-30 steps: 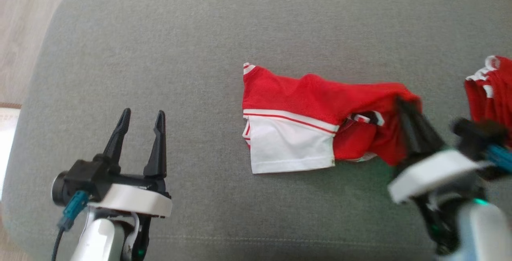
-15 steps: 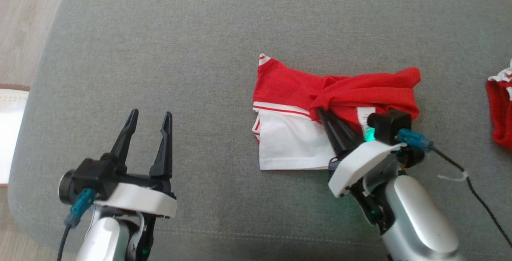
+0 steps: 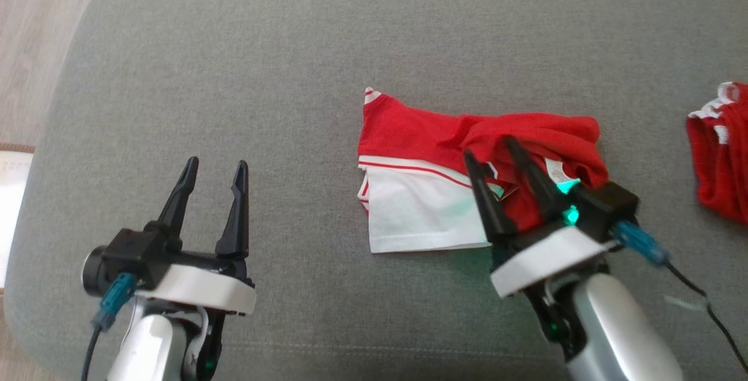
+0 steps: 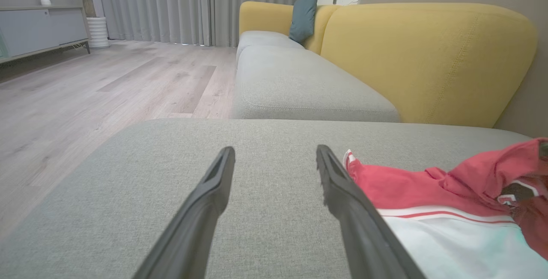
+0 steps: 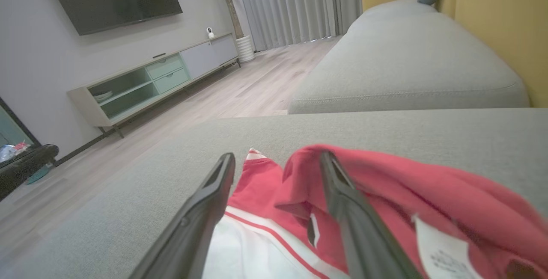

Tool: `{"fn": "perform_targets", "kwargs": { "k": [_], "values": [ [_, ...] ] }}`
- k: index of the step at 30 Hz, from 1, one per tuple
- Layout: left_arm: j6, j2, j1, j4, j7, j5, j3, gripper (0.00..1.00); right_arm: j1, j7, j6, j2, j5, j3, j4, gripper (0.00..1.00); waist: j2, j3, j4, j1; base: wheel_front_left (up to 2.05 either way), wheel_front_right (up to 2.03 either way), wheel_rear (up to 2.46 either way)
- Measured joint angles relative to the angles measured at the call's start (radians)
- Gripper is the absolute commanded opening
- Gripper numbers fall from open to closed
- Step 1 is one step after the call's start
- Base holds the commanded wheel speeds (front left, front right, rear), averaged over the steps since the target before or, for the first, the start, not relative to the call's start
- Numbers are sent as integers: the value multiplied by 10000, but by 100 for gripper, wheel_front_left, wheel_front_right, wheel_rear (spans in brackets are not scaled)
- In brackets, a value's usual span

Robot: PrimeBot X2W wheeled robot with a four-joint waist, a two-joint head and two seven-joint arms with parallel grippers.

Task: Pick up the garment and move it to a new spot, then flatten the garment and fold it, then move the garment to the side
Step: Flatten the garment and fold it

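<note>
Red and white, the garment lies bunched on the grey sofa cushion, right of its middle. A white panel lies flat toward the robot, and red cloth is heaped and doubled over along the far and right side. The right tool hangs over that red heap with its fingers spread wide and nothing between them; whether the tips touch the cloth I cannot tell. The left tool is also wide and empty, over bare cushion well apart from the garment. I judge the flattening step to be in hand, with no neat fold made yet. The next move calls for the right tool to close on one edge of the red layer alone and draw it out smooth. Counted: two tools, one garment in work, and one second red garment at the right edge of the head view
</note>
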Motion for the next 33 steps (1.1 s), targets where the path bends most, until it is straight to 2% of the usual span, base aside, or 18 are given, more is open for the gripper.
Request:
{"fn": "perform_targets", "kwargs": {
  "k": [9,15,29,33],
  "values": [
    [213,36,320,-4,0,88,94,100,1506,121,0,13,-635,-1599,-2163,100,0,-326,-180,0,0,0,0],
    [313,130,429,-79,2,104,102,100,2450,558,0,27,-953,-2851,-2709,100,0,-496,-295,0,0,0,0],
    [407,236,646,-278,50,104,71,100,2737,742,0,59,-1005,-2928,-2884,100,0,-611,-399,0,0,0,0],
    [412,274,645,-336,50,104,48,100,2732,1246,0,67,-1049,-3208,-2692,100,0,-550,-400,0,0,0,0]
  ]
}}
